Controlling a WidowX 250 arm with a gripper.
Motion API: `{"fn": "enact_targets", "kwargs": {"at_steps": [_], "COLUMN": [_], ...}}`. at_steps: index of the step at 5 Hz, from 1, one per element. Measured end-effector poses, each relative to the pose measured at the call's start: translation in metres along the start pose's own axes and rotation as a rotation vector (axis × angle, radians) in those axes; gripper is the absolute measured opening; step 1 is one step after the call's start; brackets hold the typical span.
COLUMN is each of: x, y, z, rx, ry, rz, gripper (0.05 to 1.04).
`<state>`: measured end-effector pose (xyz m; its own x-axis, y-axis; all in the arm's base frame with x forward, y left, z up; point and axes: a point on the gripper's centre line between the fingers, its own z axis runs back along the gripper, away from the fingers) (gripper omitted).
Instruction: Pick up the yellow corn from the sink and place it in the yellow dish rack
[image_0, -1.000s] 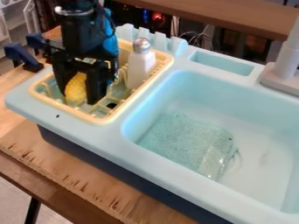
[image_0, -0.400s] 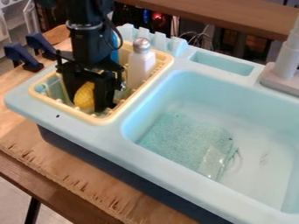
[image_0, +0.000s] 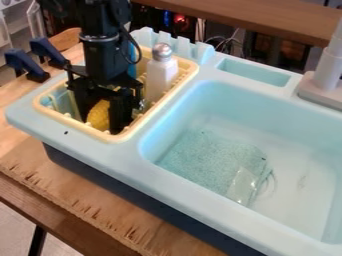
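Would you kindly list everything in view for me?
Gripped item: one, yellow, in rack
Rack: one, pale yellow, on sink
Shaker: one, white, in rack
Hidden item: one, blue, behind arm
Sink: one, light blue, on table
Cloth: one, teal, in sink
Clear piece: one, transparent, on cloth
Tap: one, grey, right edge
Clamps: two, dark blue, left
Shelf: one, brown, top
Table: one, brown, under sink
Arm: one, black, upper left
End effector: one, black, at rack

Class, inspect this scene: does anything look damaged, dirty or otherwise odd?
Yes. The board in front of the sink looks damaged: its near edge is ragged, with dark chips. A dark spot also interrupts the sink's plain rim near its left corner, perhaps dirt or a small hole.
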<state>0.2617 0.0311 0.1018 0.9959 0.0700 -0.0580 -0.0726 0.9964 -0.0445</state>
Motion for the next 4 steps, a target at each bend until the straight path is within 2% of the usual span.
{"fn": "enact_targets", "kwargs": {"at_steps": [1, 2, 3, 4], "x": [-0.002, 0.0, 0.001, 0.001], "y": [-0.002, -0.005, -0.009, -0.018], "z": [0.0, 0.003, 0.02, 0.047], "rx": [-0.013, -0.024, -0.02, 0.003], "ry": [0.011, 0.007, -0.04, -0.089], "rz": [0.004, 0.001, -0.034, -0.083], "gripper": [0.987, 1.007, 1.002, 1.002]}}
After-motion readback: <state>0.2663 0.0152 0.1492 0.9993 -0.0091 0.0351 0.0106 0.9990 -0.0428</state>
